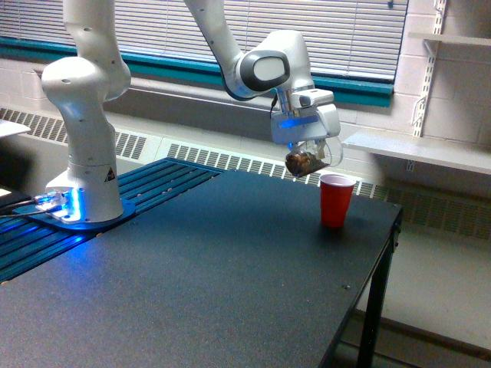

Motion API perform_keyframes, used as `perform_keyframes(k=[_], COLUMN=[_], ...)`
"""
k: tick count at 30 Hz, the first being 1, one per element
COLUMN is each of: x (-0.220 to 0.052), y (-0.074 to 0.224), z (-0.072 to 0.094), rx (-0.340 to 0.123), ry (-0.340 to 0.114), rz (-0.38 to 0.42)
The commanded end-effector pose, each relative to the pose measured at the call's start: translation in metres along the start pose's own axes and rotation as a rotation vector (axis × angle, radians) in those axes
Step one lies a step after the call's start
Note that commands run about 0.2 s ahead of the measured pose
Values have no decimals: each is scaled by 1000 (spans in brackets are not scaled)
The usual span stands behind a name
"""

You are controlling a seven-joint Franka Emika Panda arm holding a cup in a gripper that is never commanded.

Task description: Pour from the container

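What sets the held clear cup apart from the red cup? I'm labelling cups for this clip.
The clear cup is transparent, showing brown bits; the red cup is opaque. The clear cup hangs tilted in the end effector; the red cup stands upright on the table. Both are flared plastic cups.

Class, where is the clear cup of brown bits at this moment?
The clear cup hangs tilted in the gripper, above the table, just to the exterior view's left of the red cup.
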State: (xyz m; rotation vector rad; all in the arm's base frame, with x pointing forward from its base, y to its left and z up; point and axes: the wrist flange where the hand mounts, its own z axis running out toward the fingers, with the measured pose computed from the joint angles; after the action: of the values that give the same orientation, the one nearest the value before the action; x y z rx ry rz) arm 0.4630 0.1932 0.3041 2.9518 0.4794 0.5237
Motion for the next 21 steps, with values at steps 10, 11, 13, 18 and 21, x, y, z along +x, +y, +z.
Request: perform_keyframes(k=[10,11,13,18,21], x=[16,17,19,22,24], y=[-24,-26,-28,-29,-28], z=[2,2,2,3,3], rx=[-34,-36,-42,-60,-73], ry=[-8,-10,-11,-17,-20], rz=[-60,-66,-74,-89,-98])
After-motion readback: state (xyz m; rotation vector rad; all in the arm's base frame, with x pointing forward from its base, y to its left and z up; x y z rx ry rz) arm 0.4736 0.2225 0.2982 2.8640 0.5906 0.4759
